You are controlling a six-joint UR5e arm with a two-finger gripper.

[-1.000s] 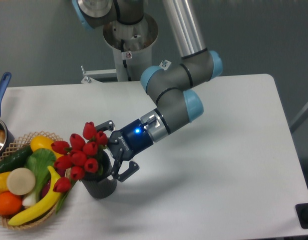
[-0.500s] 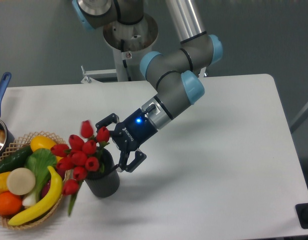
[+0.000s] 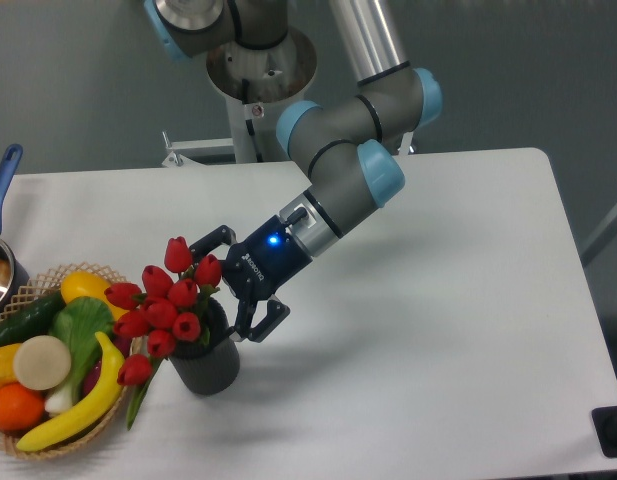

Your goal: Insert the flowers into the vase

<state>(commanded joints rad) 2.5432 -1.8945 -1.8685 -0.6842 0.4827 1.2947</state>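
Where you look at the lower left of the frame, you see the flowers [image 3: 163,310] sitting in the vase [image 3: 206,362], their red buds leaning out to the left over the basket [image 3: 63,440] rim. One green leaf hangs down outside the vase on its left side, toward the tabletop [image 3: 428,330]. The vase stands upright on the tabletop, just right of the basket.

Your gripper [image 3: 236,288] sits just right of the bunch, at the upper right edge of the vase mouth. Its fingers [image 3: 210,240] are spread wide and grip nothing: one points up and left behind the topmost buds, the other reaches down beside the vase rim. The buds lie just left of the gap between them; whether any bud touches a finger you cannot tell. A blue light glows on the gripper body.

Left of the vase, the basket holds a banana [image 3: 76,408], an orange [image 3: 14,407] and green vegetables. A blue-handled pot [image 3: 0,240] shows at the left edge.
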